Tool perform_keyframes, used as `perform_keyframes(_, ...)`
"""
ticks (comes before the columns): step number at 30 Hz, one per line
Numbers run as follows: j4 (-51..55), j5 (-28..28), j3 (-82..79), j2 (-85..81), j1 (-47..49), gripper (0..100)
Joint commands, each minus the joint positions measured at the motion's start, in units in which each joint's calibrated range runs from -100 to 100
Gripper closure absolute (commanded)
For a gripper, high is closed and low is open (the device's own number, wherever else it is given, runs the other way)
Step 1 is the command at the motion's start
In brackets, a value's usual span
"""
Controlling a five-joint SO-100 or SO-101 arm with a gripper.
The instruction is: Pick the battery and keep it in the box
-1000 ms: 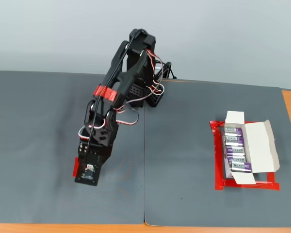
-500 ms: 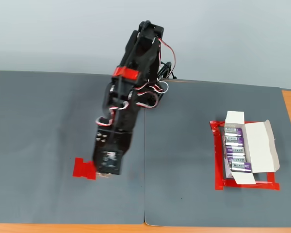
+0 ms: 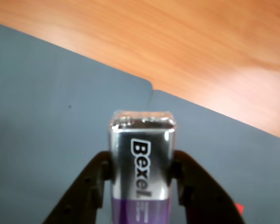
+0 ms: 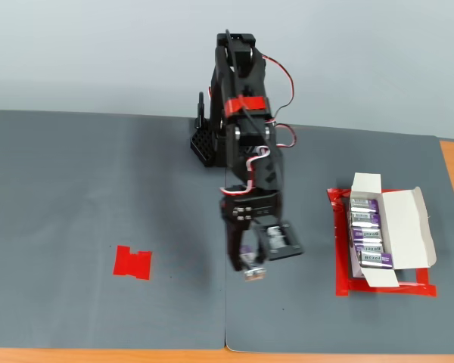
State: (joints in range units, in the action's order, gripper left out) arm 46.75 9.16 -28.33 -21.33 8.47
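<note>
Grey mat over wooden table

The black arm stands at the far middle of the grey mat and reaches toward the camera. Its gripper hangs above the seam between the two mat halves, clamped on the battery, whose purple and silver body shows slightly blurred between the fingers. To the right lies the box, flaps folded out, inside a red tape frame; five batteries lie side by side in it. A red tape patch sits on the left mat, well apart from the gripper.
</note>
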Motion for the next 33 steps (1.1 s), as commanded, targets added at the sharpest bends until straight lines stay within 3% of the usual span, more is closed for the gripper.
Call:
perform_keyframes(1,-0.05,0.14,2.06,-2.96,4.54,98)
perform_keyframes(18,-0.05,0.14,2.33,-2.46,27.67,98)
perform_keyframes(33,-0.91,-0.33,4.41,5.34,37.14,98)
